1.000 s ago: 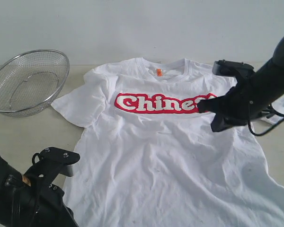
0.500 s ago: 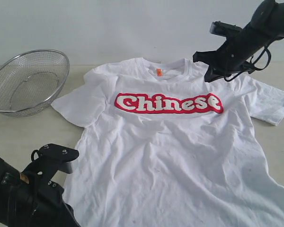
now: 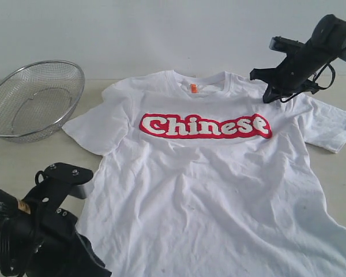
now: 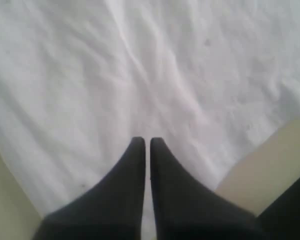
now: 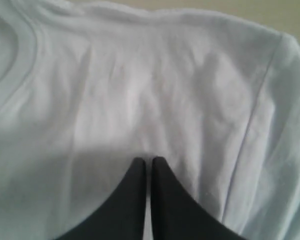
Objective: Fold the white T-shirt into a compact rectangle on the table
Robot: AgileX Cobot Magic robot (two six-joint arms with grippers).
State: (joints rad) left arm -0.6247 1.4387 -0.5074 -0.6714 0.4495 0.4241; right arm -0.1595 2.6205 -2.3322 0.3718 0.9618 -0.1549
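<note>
Across the middle of one pale table (image 3: 23,161) lies one white shirt (image 3: 207,190), spread flat and face up, not yet folded. Its long axis runs near to far, with the collar far and the hem near, and both sleeves are spread out to the sides. One wire basket (image 3: 34,98) sits far left, just beside the left sleeve. Two grippers are over the cloth. The right gripper (image 5: 146,161) is over the far right shoulder, between collar and sleeve seam. The left gripper (image 4: 146,141) is over the near left hem area, close to the shirt's edge. Both have jaws pressed together and grasp nothing; whether their tips touch the fabric cannot be told. Each arm is nearest its own side. One orange tag (image 3: 193,88) marks the neck.
</note>
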